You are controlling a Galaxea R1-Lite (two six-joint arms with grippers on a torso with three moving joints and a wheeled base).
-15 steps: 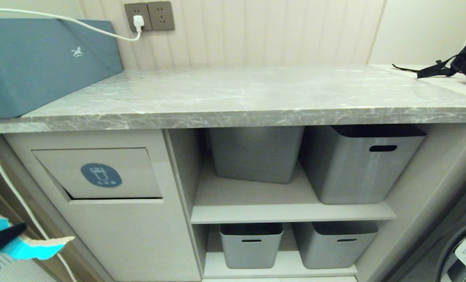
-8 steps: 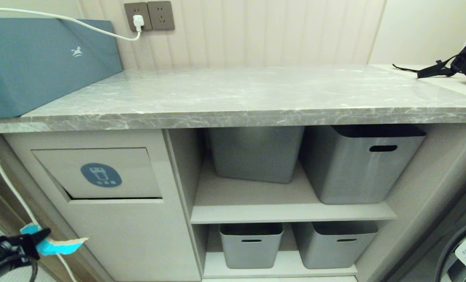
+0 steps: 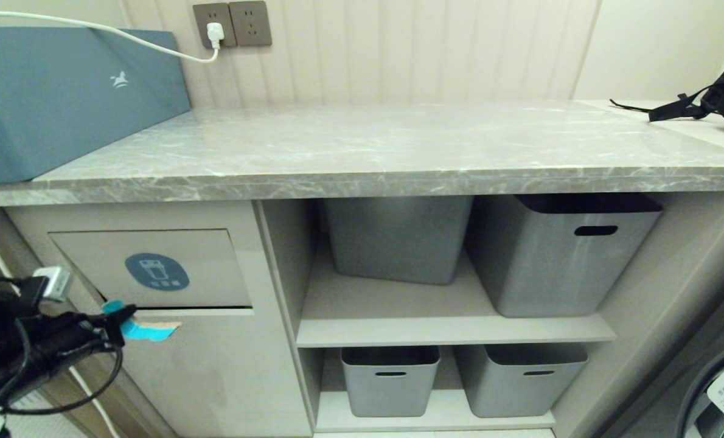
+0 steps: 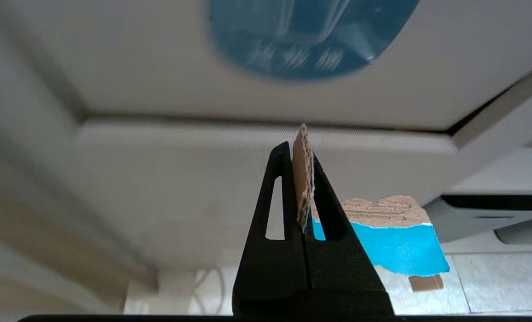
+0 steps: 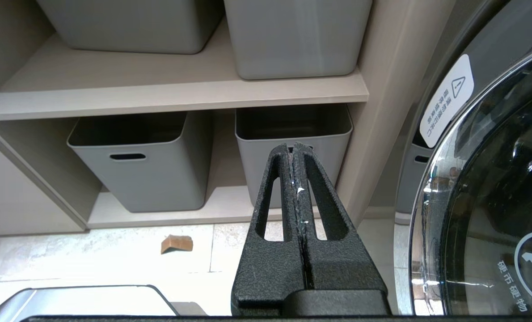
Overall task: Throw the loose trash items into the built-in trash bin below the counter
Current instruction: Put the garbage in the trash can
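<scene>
Comparing with a second ago, the left gripper [image 3: 115, 321] has moved down and across from the left edge of the head view to the bottom edge of the flap [image 3: 155, 267], carrying the scrap [image 3: 146, 331] with it; the counter [image 3: 374, 152] and tubs [image 3: 556, 255] sit as before, so the camera has not shifted. Judgement: transport is nearly done and what remains is pushing the flap in and letting go.

Left jaws are clamped tight on the scrap, seen edge-on between the fingers [image 4: 337, 214] in the left wrist view. The scrap is torn corrugated card, turquoise on one face with a ragged tan edge, jutting sideways just below the flap's dark lower gap. Contact with the cabinet front cannot be confirmed.

Right gripper [image 5: 295, 156] is parked low by the washer door, nearly closed, most likely on something thin. One small tan card piece [image 5: 176, 243] lies on the floor before the lower shelf, still outstanding
</scene>
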